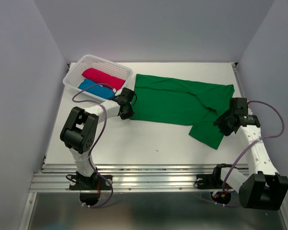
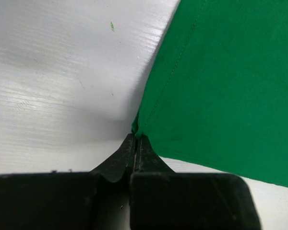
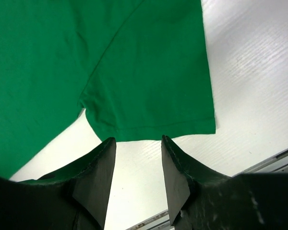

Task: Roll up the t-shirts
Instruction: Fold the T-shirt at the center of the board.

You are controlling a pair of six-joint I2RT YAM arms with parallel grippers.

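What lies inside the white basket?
A crimson-pink t-shirt and a blue t-shirt, side by side. They cover the floor of the basket, so anything beneath cannot be seen.

Left arm (image 1: pixel 79 130) and right arm (image 1: pixel 258 152) had white links, chunky black joint housings and black bases. A thin purple cable (image 1: pixel 281 124) looped along each. Fingers (image 3: pixel 93 167) were matte black wedges, the right ones flecked with white scuffs.
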